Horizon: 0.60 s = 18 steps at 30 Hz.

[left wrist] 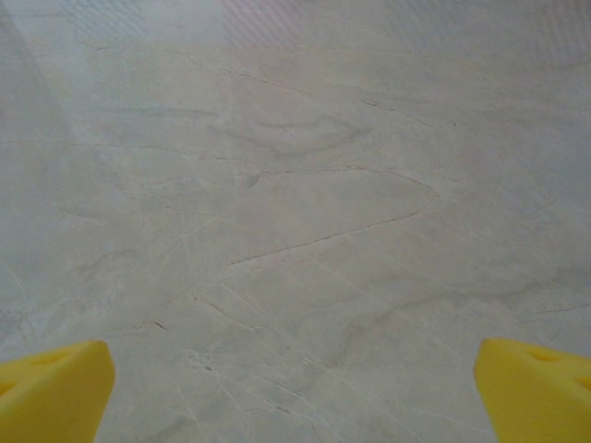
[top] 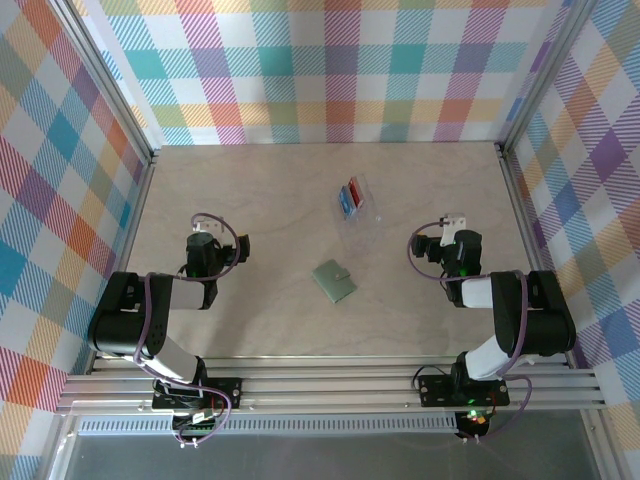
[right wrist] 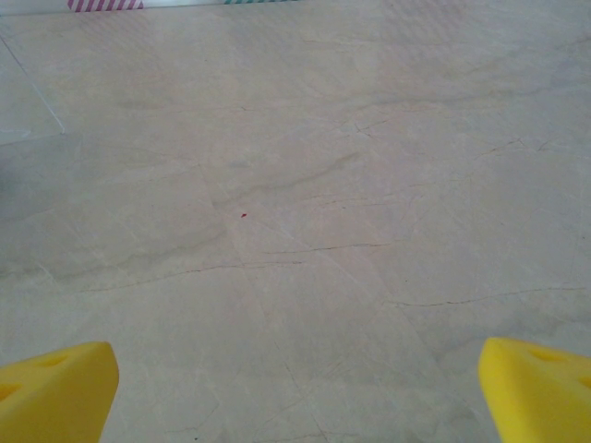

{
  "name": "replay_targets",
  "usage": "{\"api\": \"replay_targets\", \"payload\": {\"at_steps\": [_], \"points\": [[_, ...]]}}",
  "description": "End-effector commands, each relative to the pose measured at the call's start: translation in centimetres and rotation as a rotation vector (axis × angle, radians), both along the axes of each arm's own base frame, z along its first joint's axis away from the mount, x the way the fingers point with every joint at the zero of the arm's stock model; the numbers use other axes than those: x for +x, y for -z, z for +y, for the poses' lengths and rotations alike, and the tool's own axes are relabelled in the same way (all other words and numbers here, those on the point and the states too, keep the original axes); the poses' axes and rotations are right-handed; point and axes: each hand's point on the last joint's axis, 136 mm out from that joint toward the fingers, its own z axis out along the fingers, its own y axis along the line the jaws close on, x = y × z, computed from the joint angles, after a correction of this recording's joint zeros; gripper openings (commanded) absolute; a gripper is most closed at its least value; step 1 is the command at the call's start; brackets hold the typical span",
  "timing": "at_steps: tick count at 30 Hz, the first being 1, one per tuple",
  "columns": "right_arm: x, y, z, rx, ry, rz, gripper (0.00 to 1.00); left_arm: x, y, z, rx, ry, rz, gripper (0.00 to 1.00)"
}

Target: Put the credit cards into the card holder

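Credit cards (top: 350,194), red and blue, sit at the far end of a clear plastic tray (top: 362,230) at mid-table. They look thin, stiff, light and slick, probably best pinched by an exposed edge. Just nearer lies the closed grey-green card holder (top: 334,281), soft and apt to shift. Left gripper (left wrist: 295,392) and right gripper (right wrist: 295,392) hang over bare table (top: 250,200), spread wide, empty.

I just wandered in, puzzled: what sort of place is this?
Likely a robot test booth: marble-look table walled by plaid panels, left arm and right arm bolted to a metal rail, card holder laid out.
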Motion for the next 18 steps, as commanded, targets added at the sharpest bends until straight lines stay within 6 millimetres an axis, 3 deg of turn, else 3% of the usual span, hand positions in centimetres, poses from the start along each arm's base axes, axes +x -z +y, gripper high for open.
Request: {"api": "replay_targets", "payload": {"at_steps": [1,4,7,8,10,12,14,18], "points": [[0.5,-2.0,-2.2,0.015,0.13,-0.056,1.0,0.9,-1.4,1.1,-0.011,-0.049,-0.024,1.0],[-0.6,-4.1,-2.6,-0.014,0.174,-0.089,1.0,0.6,-3.5,2.5,0.013,-0.146,0.011,1.0],[-1.6,-8.7,-4.3,0.036,0.309,-0.042,1.0,0.2,-6.0,2.9,-0.011,-0.243,0.039,1.0],[-1.8,-10.8,-4.1,0.098,0.319,-0.068,1.0,0.0,-6.8,2.8,-0.069,-0.279,0.067,1.0],[-2.5,-12.8,-2.7,0.233,0.275,-0.094,1.0,-0.7,-7.4,2.5,-0.161,-0.325,0.154,1.0],[-3.0,-14.3,-1.4,0.392,0.24,-0.126,1.0,-0.6,-8.4,0.8,-0.251,-0.283,0.198,1.0],[-3.9,-13.7,-2.0,0.561,0.346,-0.093,1.0,-0.7,-8.8,-0.2,-0.363,-0.287,0.221,1.0],[-4.8,-14.8,-0.2,0.597,0.246,-0.063,1.0,-1.5,-7.3,-5.0,-0.531,-0.063,0.276,1.0]]}}
